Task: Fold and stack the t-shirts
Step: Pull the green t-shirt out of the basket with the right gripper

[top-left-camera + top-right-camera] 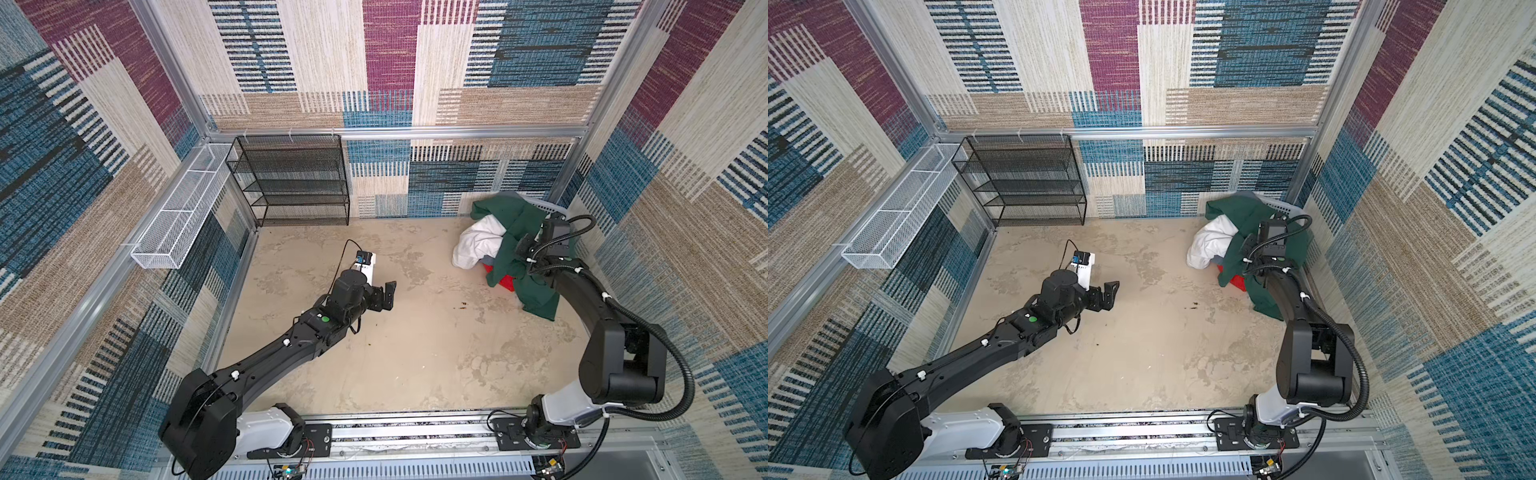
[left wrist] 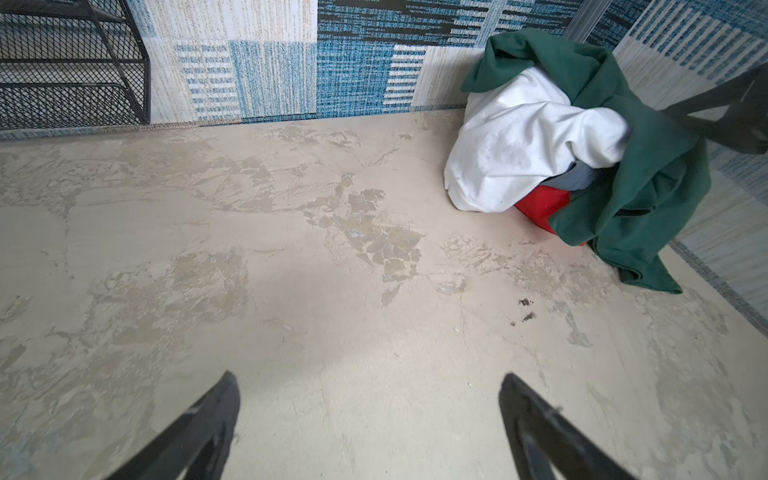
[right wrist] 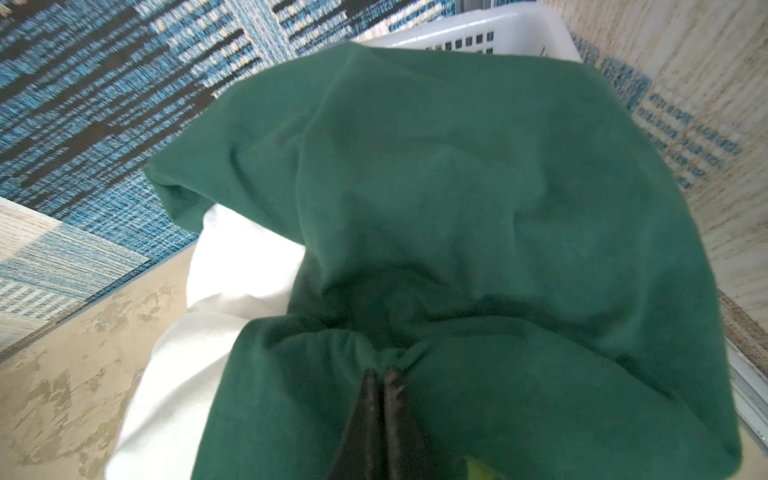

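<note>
The t-shirts lie heaped at the back right corner. A dark green t-shirt [image 1: 513,212] [image 3: 457,187] drapes over a white one [image 1: 478,243] [image 2: 528,141], a grey one [image 2: 577,176] and a red one [image 1: 505,283] [image 2: 540,203]. My right gripper [image 3: 380,374] [image 1: 1246,249] is shut on a bunched fold of the green t-shirt on top of the heap. My left gripper [image 1: 390,291] [image 2: 368,378] hovers over the bare table left of centre, wide open with nothing between its fingers.
A pale perforated plastic basket [image 3: 478,29] [image 1: 548,206] stands behind the heap in the corner. A black mesh shelf [image 1: 291,183] is against the back wall. A white wire basket [image 1: 178,216] hangs on the left wall. The beige table [image 1: 415,340] spreads between the arms.
</note>
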